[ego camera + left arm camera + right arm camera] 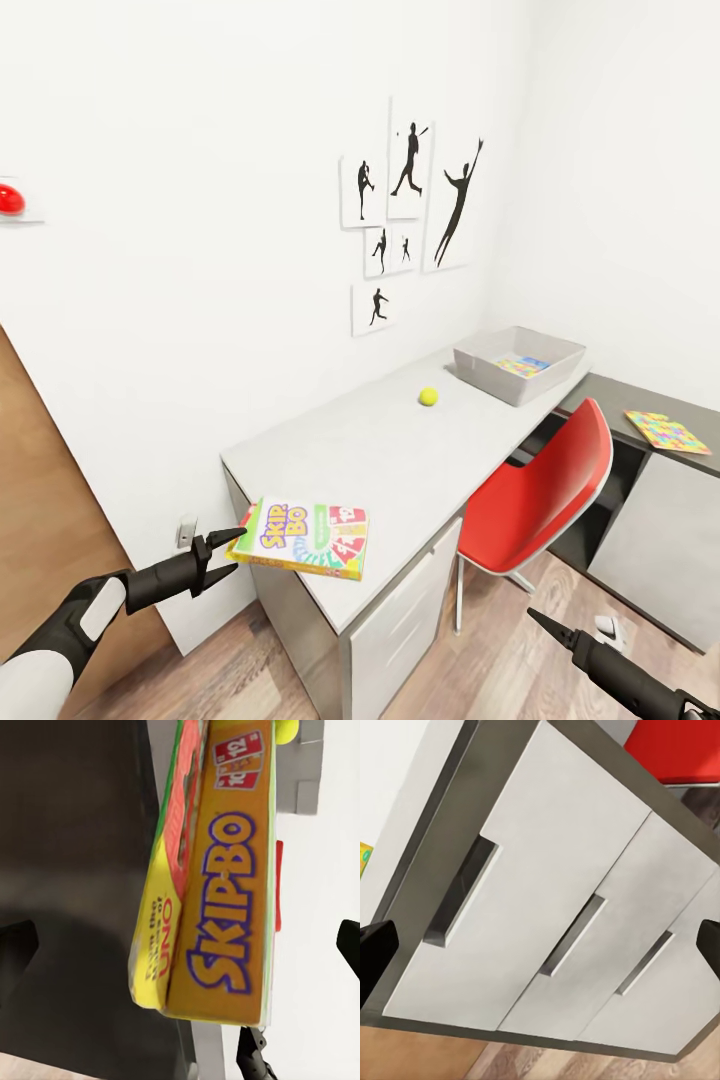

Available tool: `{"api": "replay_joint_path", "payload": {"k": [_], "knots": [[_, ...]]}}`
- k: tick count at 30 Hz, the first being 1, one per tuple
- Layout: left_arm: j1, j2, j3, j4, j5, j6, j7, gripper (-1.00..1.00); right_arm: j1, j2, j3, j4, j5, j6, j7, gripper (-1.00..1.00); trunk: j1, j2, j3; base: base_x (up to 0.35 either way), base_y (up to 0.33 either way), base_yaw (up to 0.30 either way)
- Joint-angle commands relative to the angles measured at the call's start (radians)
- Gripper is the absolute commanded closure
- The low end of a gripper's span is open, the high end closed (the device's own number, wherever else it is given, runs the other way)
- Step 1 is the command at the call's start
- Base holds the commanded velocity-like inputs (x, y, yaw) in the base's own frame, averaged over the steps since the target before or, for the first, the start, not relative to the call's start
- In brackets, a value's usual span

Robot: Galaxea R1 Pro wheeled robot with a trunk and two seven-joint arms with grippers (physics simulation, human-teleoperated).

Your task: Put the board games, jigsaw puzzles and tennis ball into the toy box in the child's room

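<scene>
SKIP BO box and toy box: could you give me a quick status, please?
Left gripper open at SKIP BO box on table near end. Right gripper low, empty. Toy box at far end; tennis ball lies between.

We see the yellow-and-green "SKIP BO" board game [304, 538] lying flat at the near end of the long light grey table [360, 450]. The small yellow-green tennis ball [428, 397] sits farther along the top, near the shallow grey toy box [480, 365], which holds one multicoloured jigsaw puzzle [522, 366]. A second patchwork puzzle [666, 431] rests on the lower dark desk beyond.
</scene>
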Motion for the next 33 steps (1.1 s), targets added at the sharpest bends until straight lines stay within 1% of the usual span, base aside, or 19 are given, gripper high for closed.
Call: {"api": "replay_joint_path", "payload": {"k": [1, 17, 24, 33], "knots": [[-0.001, 0.0, 0.003, 0.0, -0.001, 0.005, -0.003, -1.0, -0.001, -0.001, 0.006, 0.0, -0.011, 0.009, 0.002, -1.0, 0.0, -0.001, -0.001, 0.014, 0.0, 0.0], [-0.001, 0.0, 0.003, 0.0, -0.001, 0.005, -0.003, -1.0, -0.001, -0.001, 0.006, 0.0, -0.01, 0.009, 0.003, -1.0, 0.0, -0.001, -0.001, 0.002, 0.0, 0.0], [-0.001, 0.0, 0.003, 0.0, -0.001, 0.004, -0.003, -1.0, -0.001, -0.001, 0.006, 0.0, -0.01, 0.009, 0.002, -1.0, 0.0, -0.001, -0.001, 0.0, -0.08, 0.0], [-0.001, 0.0, 0.003, 0.0, -0.001, 0.005, -0.003, -1.0, -0.001, -0.001, 0.006, 0.0, -0.01, 0.009, 0.002, -1.0, 0.0, -0.001, -0.001, 0.0, -0.018, 0.0]]}}
